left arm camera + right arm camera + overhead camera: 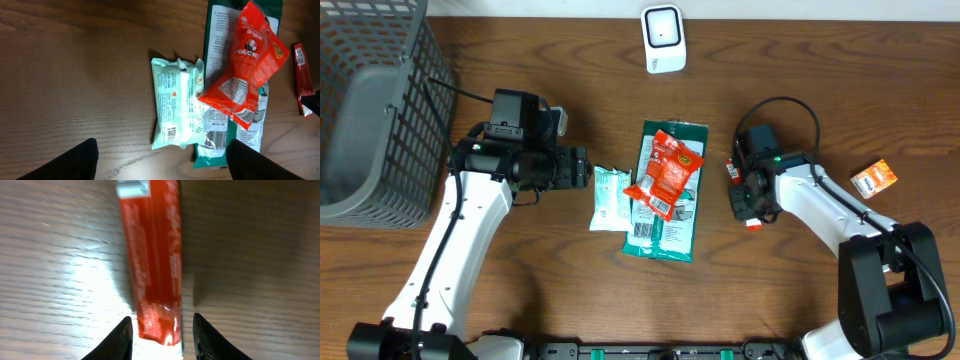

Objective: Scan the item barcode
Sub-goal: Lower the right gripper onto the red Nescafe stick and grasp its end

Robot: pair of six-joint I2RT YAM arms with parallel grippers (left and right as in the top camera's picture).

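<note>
Red stick packet (pixel 152 255) lies between the right gripper's (pixel 162 331) parted fingers, unclamped, right of the green pouch (pixel 670 240).

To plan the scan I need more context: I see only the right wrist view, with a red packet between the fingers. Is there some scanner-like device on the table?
Observer: Yes, a white device stands at the far edge of the table; it may be the scanner.
Operator: Are other items close to the right gripper?
Observer: A small orange packet lies alone to its right.
Operator: And what about the left arm?
Observer: The left gripper is open and empty, next to a pale green packet.
</note>
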